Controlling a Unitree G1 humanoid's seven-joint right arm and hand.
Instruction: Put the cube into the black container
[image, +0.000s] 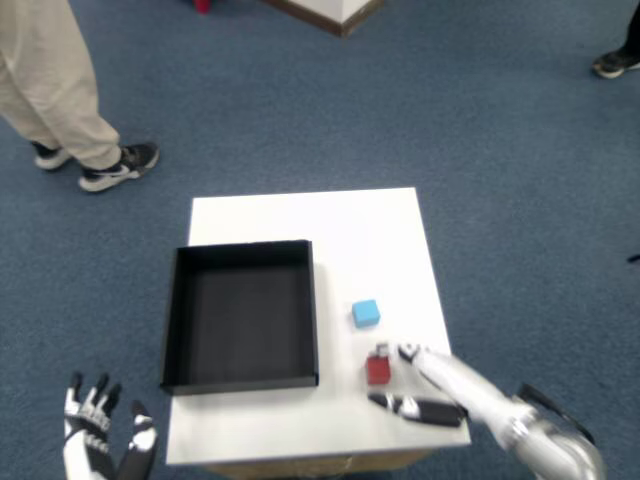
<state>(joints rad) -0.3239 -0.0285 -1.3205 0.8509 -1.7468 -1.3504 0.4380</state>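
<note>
A red cube (379, 369) rests on the white table (330, 225) near its front right corner. A blue cube (366, 313) lies a little behind it. The black container (240, 315), a shallow open tray, stands to the left with nothing in it. My right hand (432, 386) lies just right of the red cube. Its fingertips (405, 352) reach the cube's back edge and its thumb (410, 408) stretches out in front of the cube. The fingers are spread, and I see no closed grip on the cube. My left hand (100, 445) hangs open off the table's front left.
Blue carpet surrounds the small table. A person's legs and shoes (115, 165) stand at the upper left. Another shoe (615, 62) shows at the upper right edge. The blue cube sits just behind the red cube.
</note>
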